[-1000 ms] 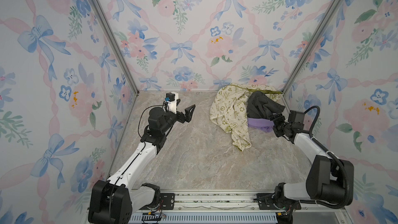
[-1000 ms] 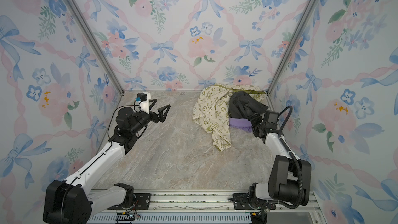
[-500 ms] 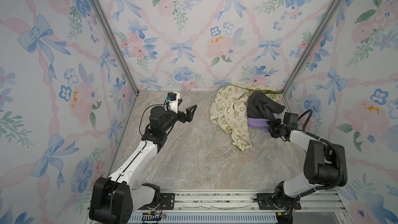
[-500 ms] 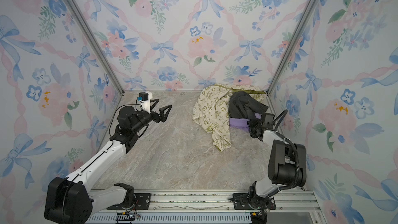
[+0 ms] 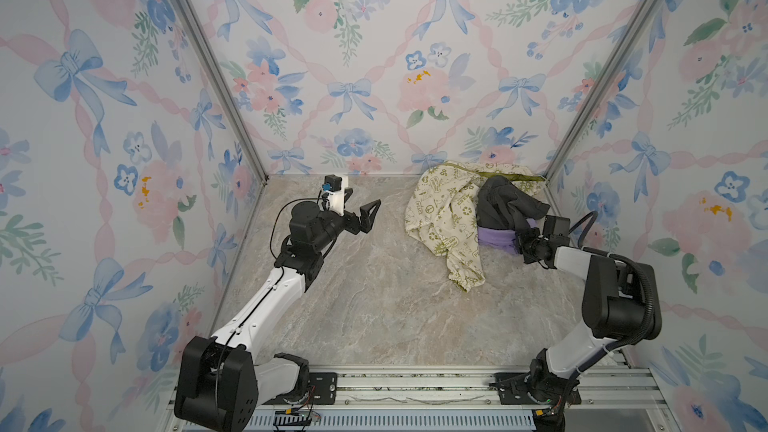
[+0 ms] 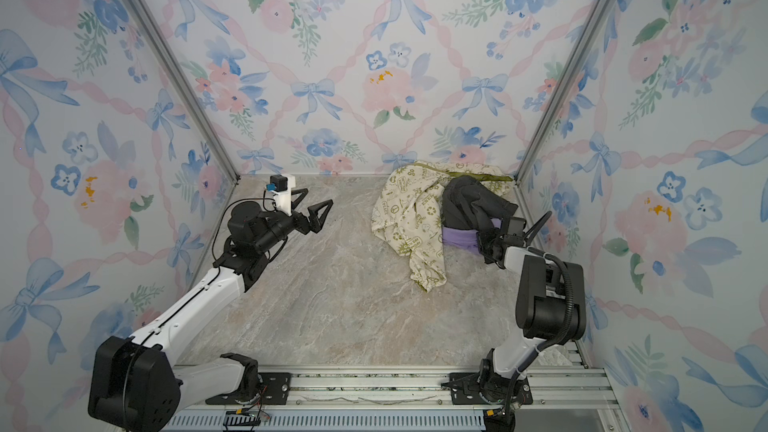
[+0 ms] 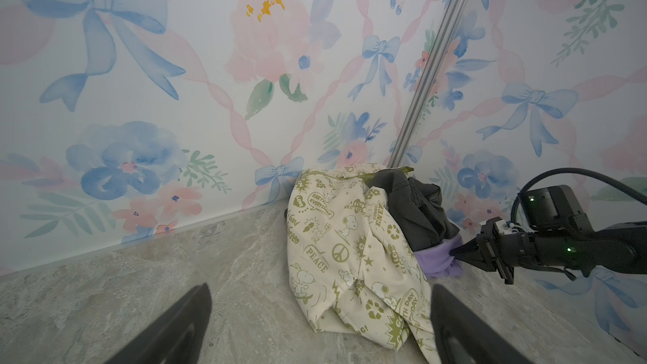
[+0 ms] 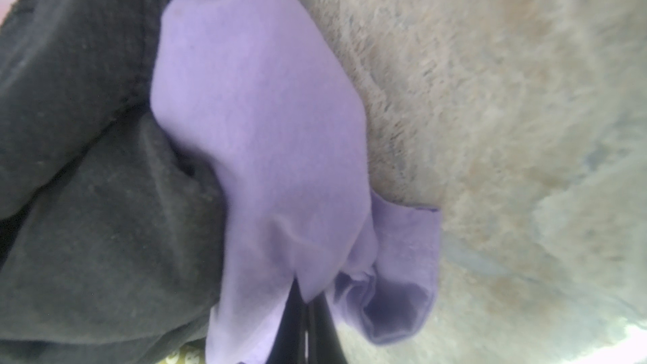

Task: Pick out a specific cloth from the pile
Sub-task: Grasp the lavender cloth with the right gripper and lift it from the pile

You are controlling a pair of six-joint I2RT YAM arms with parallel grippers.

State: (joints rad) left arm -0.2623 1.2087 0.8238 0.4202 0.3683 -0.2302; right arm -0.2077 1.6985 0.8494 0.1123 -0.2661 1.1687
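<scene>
Now the right fingers point(image 7: 466, 251) are clenched on a fold of the cloth point(image 5: 496, 238), the plain lavender one, at the five o'clock edge of the pile point(image 5: 465, 201). The pile sits at about one o'clock on the counter point(image 5: 374, 305), tucked into the far corner. The lavender lies at its bottom, with the dark grey cloth point(image 5: 505, 205) draped over it and the cream printed cloth point(image 5: 440, 218) lying against its nine o'clock side. In the right wrist view the pinch looks small, just a thin bunch of fabric between the tips.

Over at ten o'clock, the left fingers point(image 7: 182, 323) hang spread wide above bare counter, holding nothing and pointed toward the pile.

So the grasp looks made, and pulling the cloth free is the step ahead. That pull probably wants to go low and toward five o'clock, away from the corner, slowly enough that the thin fabric doesn't slip the pinch. The likely snag is the dark cloth riding along. If it does, the free left arm could pin the heap.
</scene>
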